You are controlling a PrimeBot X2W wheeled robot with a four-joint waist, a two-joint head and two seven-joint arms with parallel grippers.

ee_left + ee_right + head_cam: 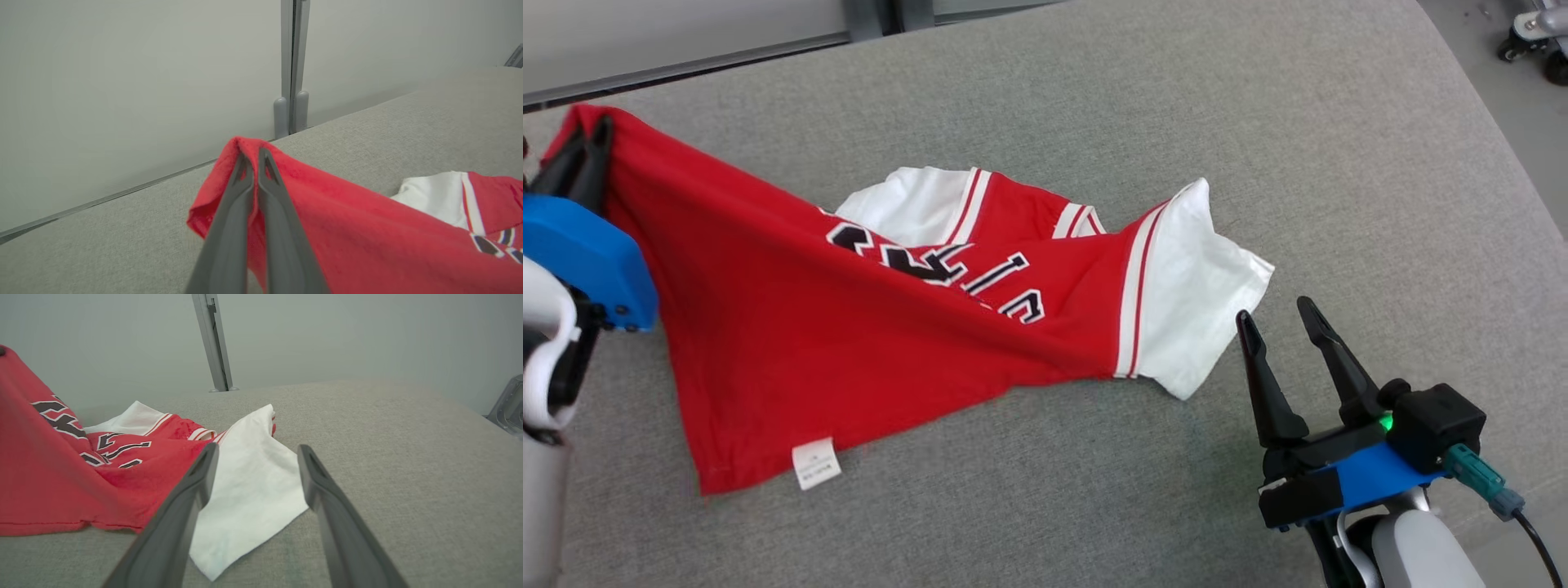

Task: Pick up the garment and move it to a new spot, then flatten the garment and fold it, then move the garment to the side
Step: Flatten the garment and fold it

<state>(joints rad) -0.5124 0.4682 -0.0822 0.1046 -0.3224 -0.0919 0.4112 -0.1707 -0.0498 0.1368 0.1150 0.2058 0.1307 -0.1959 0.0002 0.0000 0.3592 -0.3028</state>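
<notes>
Left gripper (592, 135) pinched 1 raised red corner of the garment (792, 327); right gripper (1276, 311) gaped empty. We judged flattening, folding and setting aside undone.

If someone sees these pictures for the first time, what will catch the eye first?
First, the red T-shirt with black lettering, lying crumpled across the grey padded surface. Next, the left gripper at the far left of the head view, shut on one red corner and holding it up, while the right gripper hovers open beside the white sleeve.
</notes>
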